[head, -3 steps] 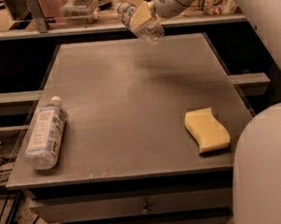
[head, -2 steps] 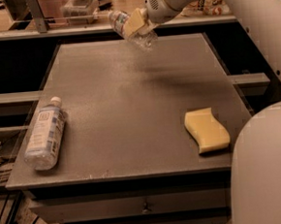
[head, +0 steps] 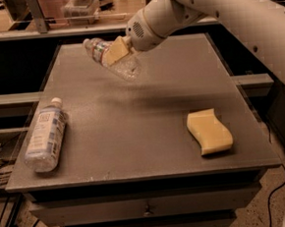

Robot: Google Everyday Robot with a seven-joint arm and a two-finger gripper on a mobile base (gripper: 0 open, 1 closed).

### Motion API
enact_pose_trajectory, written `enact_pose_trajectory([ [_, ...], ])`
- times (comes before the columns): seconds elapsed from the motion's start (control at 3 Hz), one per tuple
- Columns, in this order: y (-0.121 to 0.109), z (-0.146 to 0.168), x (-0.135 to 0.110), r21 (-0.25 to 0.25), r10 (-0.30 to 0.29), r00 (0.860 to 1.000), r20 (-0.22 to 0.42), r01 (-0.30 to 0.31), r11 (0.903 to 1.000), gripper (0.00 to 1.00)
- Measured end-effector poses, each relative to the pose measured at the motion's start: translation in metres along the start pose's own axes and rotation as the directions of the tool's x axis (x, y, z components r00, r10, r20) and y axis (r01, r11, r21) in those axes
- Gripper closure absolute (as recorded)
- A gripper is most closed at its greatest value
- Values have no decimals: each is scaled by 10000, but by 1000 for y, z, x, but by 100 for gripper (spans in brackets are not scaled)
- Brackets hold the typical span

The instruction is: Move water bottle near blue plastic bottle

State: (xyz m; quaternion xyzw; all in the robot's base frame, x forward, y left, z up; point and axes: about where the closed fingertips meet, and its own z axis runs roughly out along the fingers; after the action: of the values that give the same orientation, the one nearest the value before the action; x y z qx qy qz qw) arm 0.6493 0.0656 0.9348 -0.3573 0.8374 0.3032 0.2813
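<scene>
- Up over the far middle of the table [head: 133,121], the gripper [head: 117,50] hangs in the air at the end of a white arm [head: 198,7] that reaches in from the upper right.
- Its tan fingers [head: 114,52] are closed on the water bottle [head: 127,67], pinching it around the middle of its body. One finger lies plainly across the front, and the other is hidden behind the bottle.
- The water bottle is lifted clear of the table and tilted, with its cap end up and to the left and its base down and to the right. A soft shadow lies on the tabletop beneath it.
- The blue plastic bottle [head: 44,135] lies on its side close to the left edge of the table, toward the near side. Its white cap points to the far side and its white-and-blue label faces up.
- The two bottles are well apart: the held one is far and toward the middle, the lying one near and left.
- A yellow sponge [head: 209,131] rests flat on the near right part of the table, away from both bottles.
</scene>
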Motion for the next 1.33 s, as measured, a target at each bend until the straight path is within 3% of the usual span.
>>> enact_pose_trajectory([
  [0.33, 37, 24, 32, -516, -91, 9988, -475, 67, 9986, 83],
  [0.67, 49, 35, 66, -515, 339, 9949, -948, -389, 9979, 59],
  [1.33, 70, 29, 105, -527, 1139, 9829, -1448, -1226, 9911, 13],
])
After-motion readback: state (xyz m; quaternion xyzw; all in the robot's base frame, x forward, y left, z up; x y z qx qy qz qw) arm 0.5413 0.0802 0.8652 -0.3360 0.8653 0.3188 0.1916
